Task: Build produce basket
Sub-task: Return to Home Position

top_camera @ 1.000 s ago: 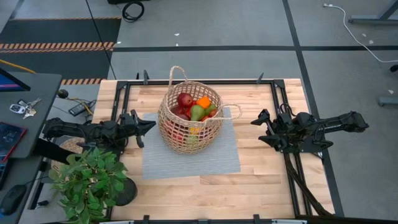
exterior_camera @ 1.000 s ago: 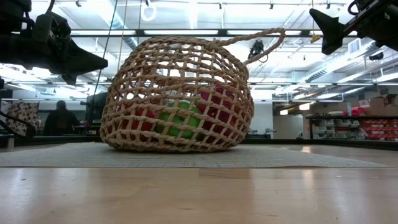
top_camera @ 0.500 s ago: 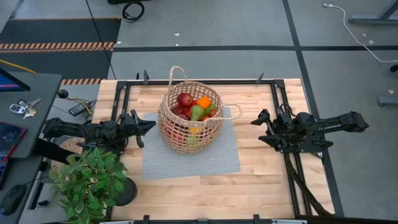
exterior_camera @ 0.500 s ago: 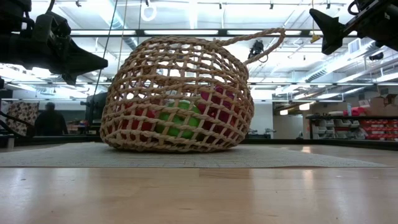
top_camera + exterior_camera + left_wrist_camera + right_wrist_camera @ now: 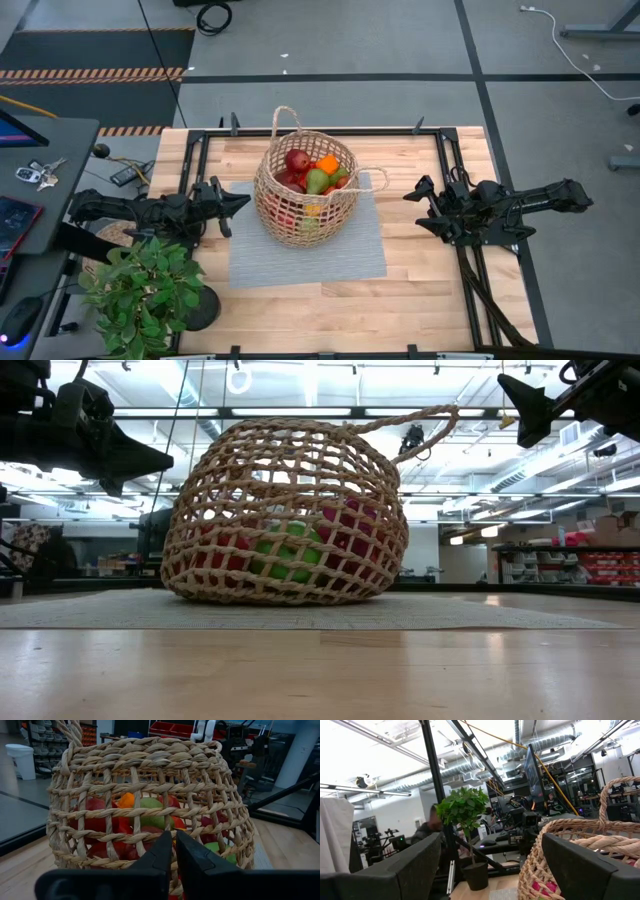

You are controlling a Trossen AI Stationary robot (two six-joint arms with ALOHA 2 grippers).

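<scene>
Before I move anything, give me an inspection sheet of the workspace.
Surface: light wooden table, grey rectangular mat at centre.
Job's things: round tan wicker basket on the mat; toy produce inside, none seen loose.
Clutter: green potted plant at a table corner; keys on the dark side desk.
Grippers: left gripper shut, left of the basket; right gripper open, right of it; both clear of it, holding nothing.
Cables: white cable and black coil on the grey floor.
Surroundings: striped floor tape.
</scene>
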